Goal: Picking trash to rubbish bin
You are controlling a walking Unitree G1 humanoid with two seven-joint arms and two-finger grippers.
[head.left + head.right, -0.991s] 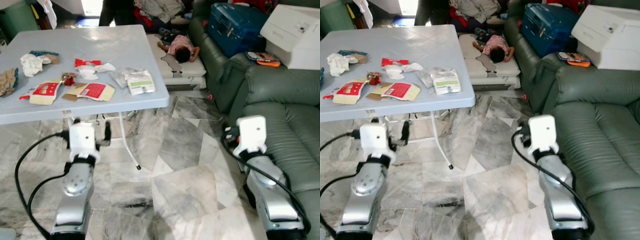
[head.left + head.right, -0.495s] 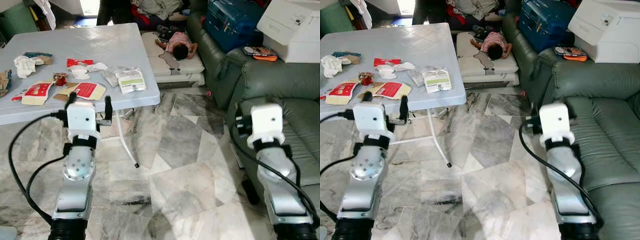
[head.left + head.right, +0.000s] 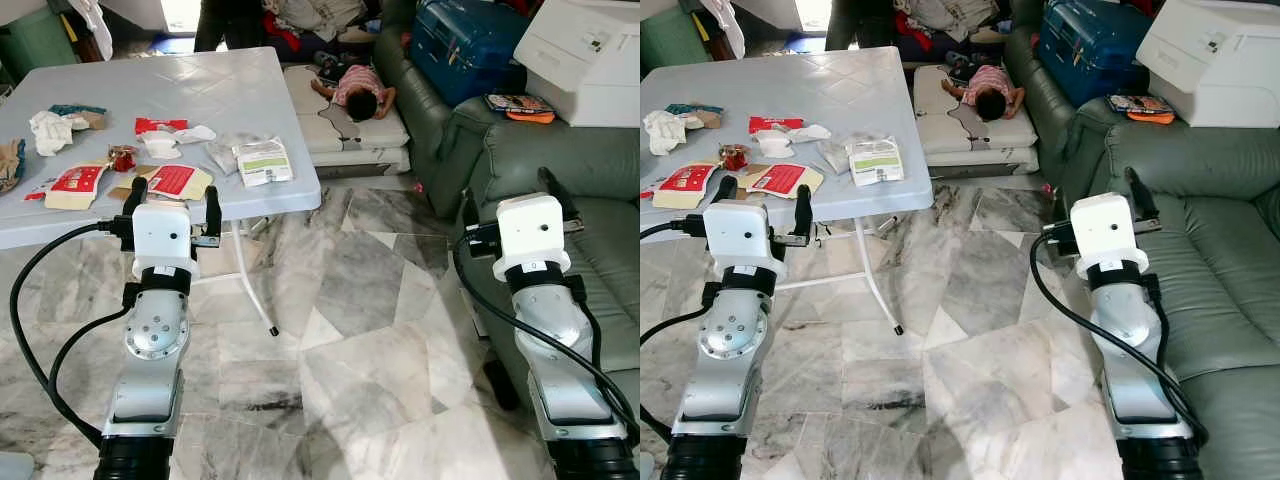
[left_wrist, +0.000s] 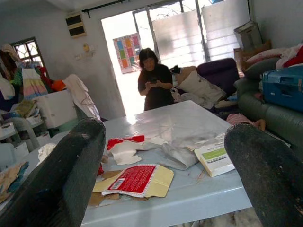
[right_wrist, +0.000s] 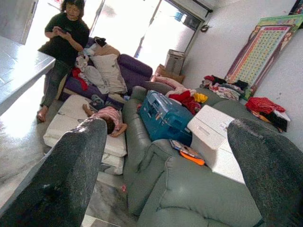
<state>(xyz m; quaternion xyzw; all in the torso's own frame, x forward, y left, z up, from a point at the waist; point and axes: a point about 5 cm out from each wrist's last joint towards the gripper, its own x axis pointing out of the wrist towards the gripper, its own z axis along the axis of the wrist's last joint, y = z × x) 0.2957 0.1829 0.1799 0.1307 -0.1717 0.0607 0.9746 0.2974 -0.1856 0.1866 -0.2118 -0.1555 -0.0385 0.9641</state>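
Trash lies on the pale blue folding table [image 3: 250, 90]: a red-and-cream carton [image 3: 182, 181], a second carton [image 3: 76, 184], a white packet with a green label [image 3: 264, 161], a clear plastic bag [image 3: 224, 152], a red wrapper [image 3: 156, 125] and crumpled white tissue [image 3: 50, 131]. My left gripper [image 3: 176, 192] is open, level with the table's near edge, just short of the carton [image 4: 135, 179]. My right gripper [image 3: 505, 188] is open and empty, held up over the floor beside the green sofa [image 3: 590, 250].
A person [image 4: 154, 80] stands beyond the table's far side. Another person [image 3: 356, 92] lies on a low mattress [image 3: 385, 140] between table and sofa. A blue suitcase [image 3: 468, 50] and white box [image 3: 588, 55] sit on the sofa. A green container [image 3: 35, 35] stands far left.
Both arms have risen and tipped forward, so their fingers now stick up into view. The left gripper has come up to the table's edge. The camera shifted slightly.
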